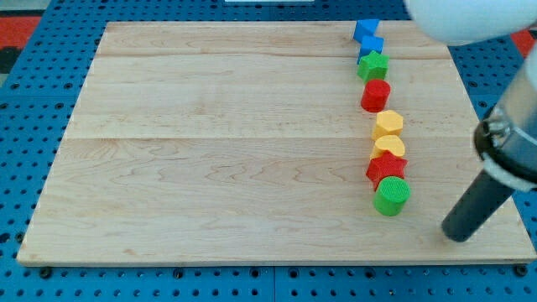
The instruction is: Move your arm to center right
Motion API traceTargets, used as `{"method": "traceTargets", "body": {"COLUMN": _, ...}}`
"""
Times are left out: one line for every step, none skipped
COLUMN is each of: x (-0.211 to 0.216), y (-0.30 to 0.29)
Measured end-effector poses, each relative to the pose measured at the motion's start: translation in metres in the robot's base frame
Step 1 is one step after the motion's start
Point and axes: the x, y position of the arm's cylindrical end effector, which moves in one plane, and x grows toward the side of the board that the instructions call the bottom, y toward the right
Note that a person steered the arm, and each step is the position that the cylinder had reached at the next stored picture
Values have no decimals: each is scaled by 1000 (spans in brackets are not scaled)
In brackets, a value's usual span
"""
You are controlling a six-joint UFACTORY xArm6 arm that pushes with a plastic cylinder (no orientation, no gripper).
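Note:
My tip rests on the wooden board at the lower right, to the right of and a little below the green cylinder. The rod rises toward the view's right edge. A column of blocks runs down the right part of the board: two blue blocks at the top, a green star, a red cylinder, a yellow block, a yellow heart, a red star and the green cylinder at the bottom. My tip touches none of them.
The board lies on a blue perforated table. The arm's white body fills the top right corner. The board's right edge lies just right of my tip.

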Motion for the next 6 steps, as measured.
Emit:
{"method": "traceTargets", "body": {"x": -24, "y": 20}}
{"method": "traceTargets", "body": {"x": -44, "y": 42}}
{"method": "traceTargets", "body": {"x": -77, "y": 65}}
{"method": "traceTargets", "body": {"x": -113, "y": 76}}
{"method": "traceTargets", "body": {"x": -147, "y": 79}}
{"method": "traceTargets", "body": {"x": -156, "y": 89}}
